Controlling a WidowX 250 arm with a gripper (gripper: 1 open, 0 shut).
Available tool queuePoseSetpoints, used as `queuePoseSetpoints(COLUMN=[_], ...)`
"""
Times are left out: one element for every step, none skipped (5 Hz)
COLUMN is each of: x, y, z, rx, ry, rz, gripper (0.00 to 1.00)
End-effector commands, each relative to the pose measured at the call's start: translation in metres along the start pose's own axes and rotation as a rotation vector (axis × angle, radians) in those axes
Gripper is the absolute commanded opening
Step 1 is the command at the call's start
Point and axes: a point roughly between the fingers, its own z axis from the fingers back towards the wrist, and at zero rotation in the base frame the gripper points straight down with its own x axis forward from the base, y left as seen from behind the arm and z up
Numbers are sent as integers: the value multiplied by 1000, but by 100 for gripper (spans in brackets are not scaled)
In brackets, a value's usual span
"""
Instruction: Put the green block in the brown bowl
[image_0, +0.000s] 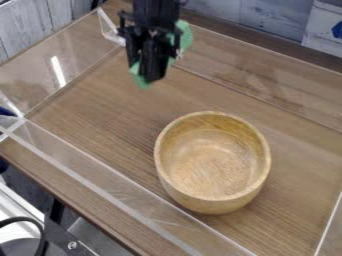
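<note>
My black gripper (152, 72) hangs above the wooden table at the upper left, pointing down, shut on the green block (183, 38). The block's mint-green ends stick out on both sides of the fingers, at the upper right and the lower left. It is lifted well off the table. The brown bowl (213, 161) stands empty at the lower right, below and to the right of the gripper, apart from it.
Clear acrylic walls (80, 165) fence the wooden table on the left and front sides. A blue and white object (325, 25) sits beyond the table at the top right.
</note>
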Motion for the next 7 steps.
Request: queuePoseSetpoints(x=[2, 3, 7, 2, -8, 2, 14], y=[-8, -18, -35, 1, 44, 1, -42], z=[0, -8, -15, -11, -9, -13, -18], rx=[11, 7, 10, 9, 6, 20, 38], ry=[-28, -18, -11, -22, -35, -33, -28], rz=[-29, -59, -103, -28, 45, -24, -97], gripper=[0, 0, 0, 0, 0, 0, 0])
